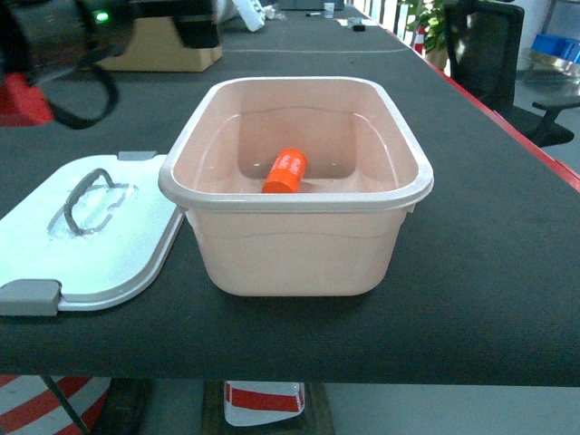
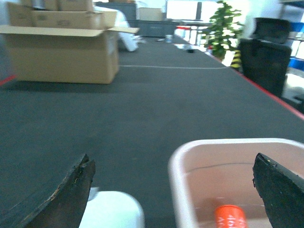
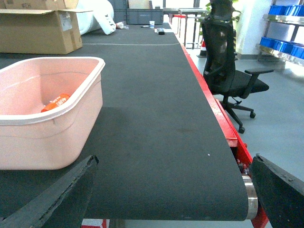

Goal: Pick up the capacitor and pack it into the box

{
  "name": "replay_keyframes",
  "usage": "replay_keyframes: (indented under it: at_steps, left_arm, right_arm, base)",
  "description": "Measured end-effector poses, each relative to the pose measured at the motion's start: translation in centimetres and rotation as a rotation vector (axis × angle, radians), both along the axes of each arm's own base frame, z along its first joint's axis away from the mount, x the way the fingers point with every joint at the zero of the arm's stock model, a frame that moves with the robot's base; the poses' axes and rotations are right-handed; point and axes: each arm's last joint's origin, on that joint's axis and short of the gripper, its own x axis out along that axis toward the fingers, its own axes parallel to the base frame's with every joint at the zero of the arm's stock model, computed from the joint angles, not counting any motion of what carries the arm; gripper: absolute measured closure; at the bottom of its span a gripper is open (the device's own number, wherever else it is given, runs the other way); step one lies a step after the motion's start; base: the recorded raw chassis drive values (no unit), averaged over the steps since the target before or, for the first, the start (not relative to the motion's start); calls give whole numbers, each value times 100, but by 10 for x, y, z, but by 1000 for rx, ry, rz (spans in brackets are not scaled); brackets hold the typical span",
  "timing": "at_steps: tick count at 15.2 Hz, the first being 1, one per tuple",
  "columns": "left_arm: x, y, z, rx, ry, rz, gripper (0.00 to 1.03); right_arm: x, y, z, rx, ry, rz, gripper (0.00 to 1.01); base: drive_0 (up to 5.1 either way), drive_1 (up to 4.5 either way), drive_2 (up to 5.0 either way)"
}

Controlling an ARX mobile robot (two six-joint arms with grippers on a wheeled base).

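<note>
The box's near wall (image 1: 299, 249) is hiding the lower end of the capacitor (image 1: 285, 171). The lid (image 1: 91, 240) is running off the left edge, and the blurred left tool (image 2: 175, 190) is showing its body and cable.

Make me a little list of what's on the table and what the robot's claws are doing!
box: pink tub, open, on black table
capacitor: orange cylinder, lying inside the box
lid: white lid flat on table, left of box, not touching it
left gripper: open, empty, over the box's left rim
right gripper: open, empty, right of box
background: cardboard carton, office chair

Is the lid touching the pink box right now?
Not touching. Head view shows the lid lying flat on the table, its right edge close to the box, a small gap visible.
</note>
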Motion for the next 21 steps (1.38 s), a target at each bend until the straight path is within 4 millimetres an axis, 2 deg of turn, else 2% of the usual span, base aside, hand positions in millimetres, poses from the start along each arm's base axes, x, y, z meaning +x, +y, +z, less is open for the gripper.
replay_keyframes:
  at_steps: [8,11,13,14,15,21]
  left_arm:
    - [5,54,-31,16,98,128,5]
    - [11,82,-63,28,193,175,5]
    - [24,111,-149,60,434,201,5]
    - [30,118,-160,75,448,187,21]
    - [34,116,-158,74,436,175,44]
    - [38,115,-161,75,439,174,62]
  right_arm:
    - [0,0,0,0,0,0,3]
    - [0,0,0,0,0,0,3]
    - [0,0,0,0,0,0,3]
    - [0,0,0,0,0,0,3]
    - [0,0,0,0,0,0,3]
    - [0,0,0,0,0,0,3]
  base:
    - [0,0,0]
    - [0,0,0]
    - [0,0,0]
    - [0,0,0]
    - [0,0,0]
    - [0,0,0]
